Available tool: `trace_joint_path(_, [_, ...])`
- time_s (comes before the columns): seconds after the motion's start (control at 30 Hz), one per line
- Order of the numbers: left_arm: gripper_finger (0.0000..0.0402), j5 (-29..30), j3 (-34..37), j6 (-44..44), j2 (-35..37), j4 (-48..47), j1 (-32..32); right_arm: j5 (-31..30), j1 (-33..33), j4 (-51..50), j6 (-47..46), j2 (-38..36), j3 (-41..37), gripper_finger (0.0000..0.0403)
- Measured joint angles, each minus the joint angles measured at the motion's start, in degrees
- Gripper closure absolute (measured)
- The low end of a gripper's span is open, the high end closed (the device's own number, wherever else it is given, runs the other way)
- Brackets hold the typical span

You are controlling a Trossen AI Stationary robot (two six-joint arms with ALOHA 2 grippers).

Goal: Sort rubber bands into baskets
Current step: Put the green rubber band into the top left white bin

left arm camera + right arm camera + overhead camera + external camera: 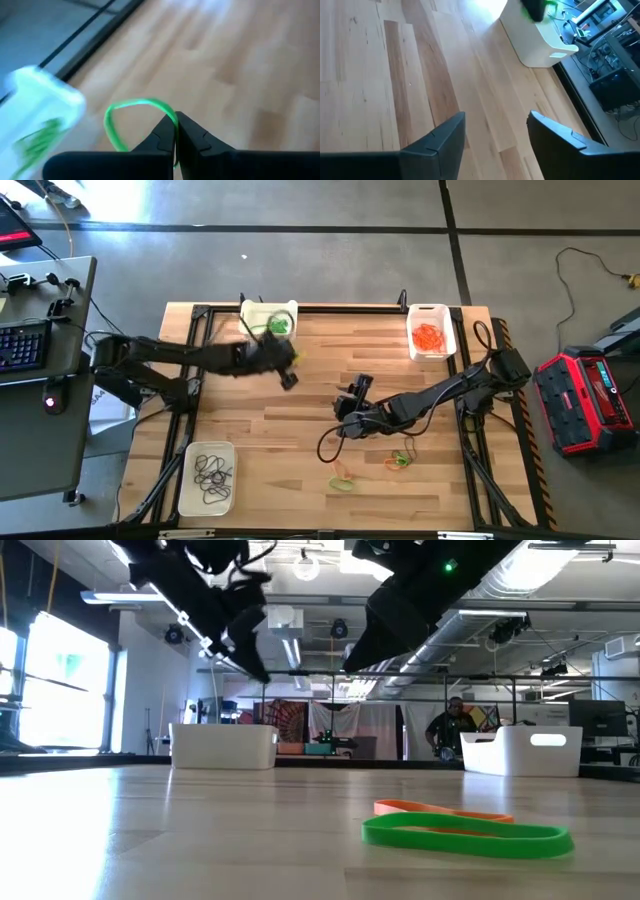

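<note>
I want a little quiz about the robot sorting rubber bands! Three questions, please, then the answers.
1. True or false: the left pincer is shut on a green band.
2. What colour are the bands in the basket at the table's far right corner?
A. orange
B. black
C. green
3. Fill in: the right pincer is ____, holding nothing.

Key:
1. True; it pinches the band near the green basket.
2. A. The dark bands lie in the near left basket.
3. open
</note>
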State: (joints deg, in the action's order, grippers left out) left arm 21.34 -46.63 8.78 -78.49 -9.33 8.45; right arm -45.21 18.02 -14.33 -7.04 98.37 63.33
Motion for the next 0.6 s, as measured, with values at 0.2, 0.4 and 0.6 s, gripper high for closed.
trace_joint_path(0.2, [0.0401, -0.1, 0.0, -3.8, 2.0, -4.3, 11.7, 0.0, 0.0, -0.7, 0.5, 0.0, 0.0, 0.0199])
trace_joint_path(0.4, [0.0401, -9.6, 0.0, -6.5, 1.4, -4.8, 24.5, 0.0, -0.4, -0.8, 0.5, 0.0, 0.0, 0.0199])
trace_joint_path(0.6, [0.0401, -17.1, 0.0, -8.5, 1.4, -4.5, 32.2, 0.0, -1.1, -0.9, 0.5, 0.0, 0.0, 0.0199])
